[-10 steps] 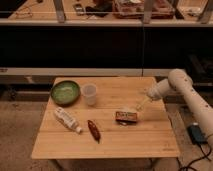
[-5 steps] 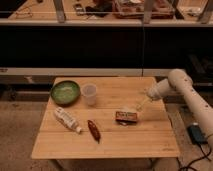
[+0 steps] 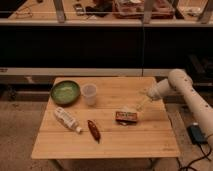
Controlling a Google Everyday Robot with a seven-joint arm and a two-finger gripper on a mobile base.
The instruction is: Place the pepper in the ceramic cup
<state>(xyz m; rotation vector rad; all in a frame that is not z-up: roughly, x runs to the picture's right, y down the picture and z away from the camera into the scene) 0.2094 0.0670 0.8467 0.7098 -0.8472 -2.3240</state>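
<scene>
Fingers (image 3: 134, 106) spread wide and holding nothing, the gripper (image 3: 130, 108) hangs just above the reddish-brown packet (image 3: 127, 117), right of centre on the table (image 3: 150, 142). Nothing of the task looks done: the pepper (image 3: 93, 130) lies near the front edge, well left of the gripper, and the ceramic cup (image 3: 89, 93) stands farther back. The arm (image 3: 175, 84) reaches in from the right, forearm angled down and leftward.

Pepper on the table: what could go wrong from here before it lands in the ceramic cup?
1. The open gripper hangs over the reddish packet, to the right of the pepper; it might catch the packet on its way.
2. The white bottle lies close on the pepper's left and could be nudged.
3. The ceramic cup is narrow and stands beside the green bowl; the pepper could miss.
</scene>
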